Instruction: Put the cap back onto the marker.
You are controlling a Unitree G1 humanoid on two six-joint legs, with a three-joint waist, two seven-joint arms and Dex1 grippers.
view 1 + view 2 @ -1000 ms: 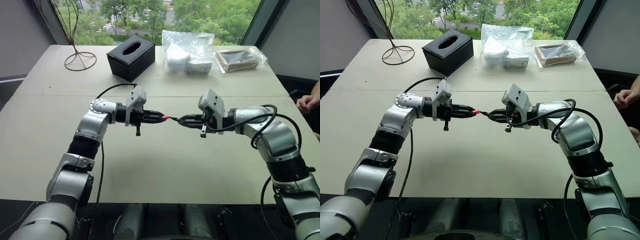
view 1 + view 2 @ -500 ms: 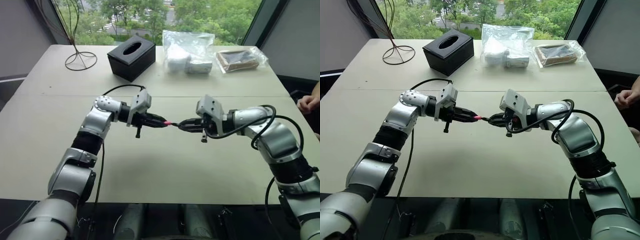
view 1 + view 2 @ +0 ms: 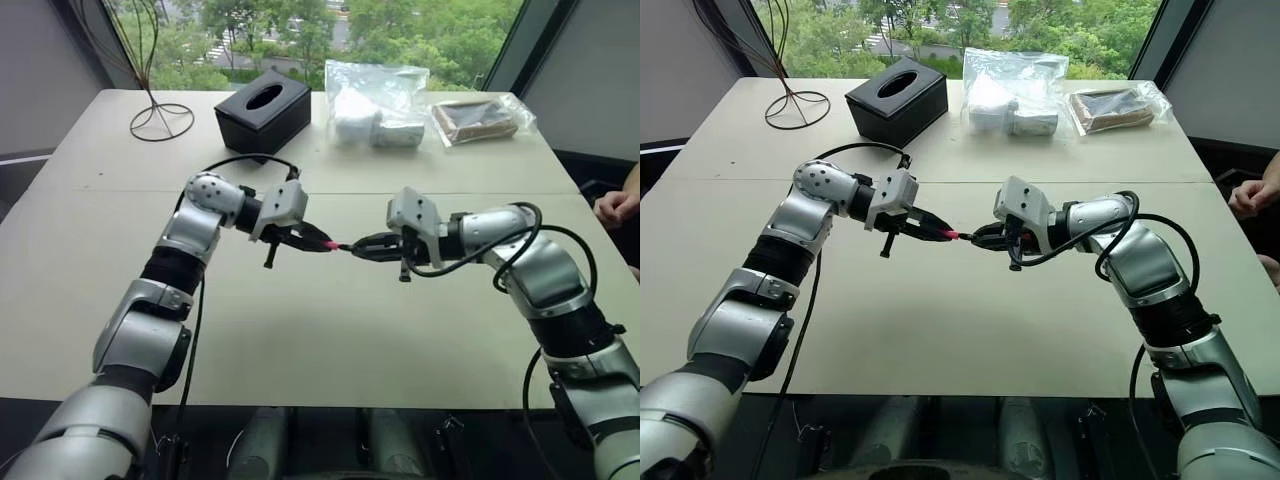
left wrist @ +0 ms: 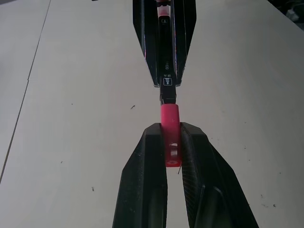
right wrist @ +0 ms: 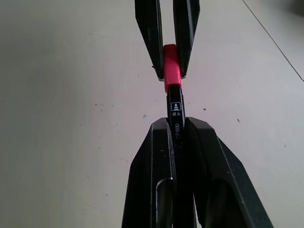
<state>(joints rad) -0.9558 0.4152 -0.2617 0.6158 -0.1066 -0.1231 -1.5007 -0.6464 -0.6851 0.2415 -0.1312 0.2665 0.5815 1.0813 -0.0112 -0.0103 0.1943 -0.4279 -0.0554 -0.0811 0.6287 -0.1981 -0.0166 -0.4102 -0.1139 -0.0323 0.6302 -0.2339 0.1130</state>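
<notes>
While both arms hang above the beige table (image 3: 320,330), the right gripper (image 5: 176,127) has its jaws clamped on the dark marker (image 5: 175,114), which juts past them into the red cap (image 4: 170,124) pinched between the closed jaws of the left gripper (image 4: 171,137) facing it.

The marker's (image 5: 176,124) tip is hidden inside the cap (image 4: 170,124). Its back end hides between the right gripper's (image 5: 175,130) fingers. A person's hand (image 3: 615,207) is cut off at the picture's edge.
</notes>
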